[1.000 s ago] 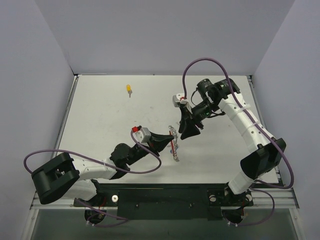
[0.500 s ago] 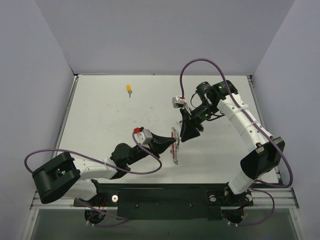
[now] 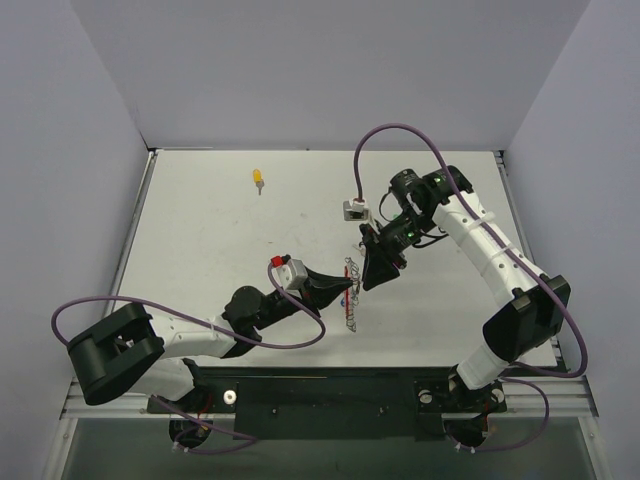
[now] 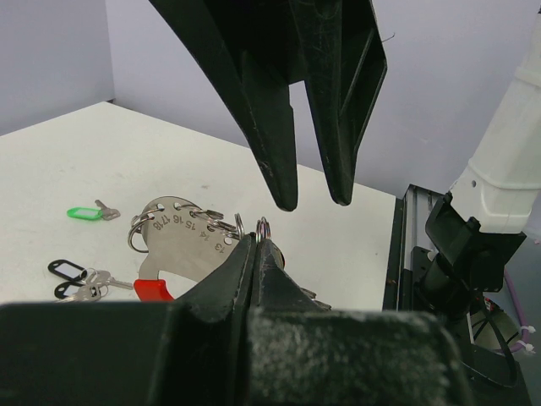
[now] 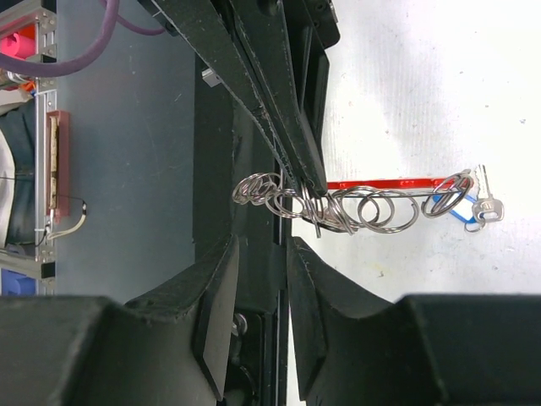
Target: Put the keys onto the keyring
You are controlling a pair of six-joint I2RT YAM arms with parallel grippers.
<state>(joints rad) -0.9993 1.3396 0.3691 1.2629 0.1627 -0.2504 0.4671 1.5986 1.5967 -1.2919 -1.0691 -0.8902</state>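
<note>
Your left gripper is pinched shut on the red-arced wire keyring at the centre of the white table, its length running near-to-far, while your right gripper, narrowly parted and seemingly empty, hangs just above it.

Keyring, red bar strung with silver rings, standing on edge, yellow-tagged key lying well apart

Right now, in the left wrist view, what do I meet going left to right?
Green-tagged key → keyring → right gripper, jaws apart → right arm's white link. The black-tagged keys overlap the green one sideways, so I leave them out.
</note>
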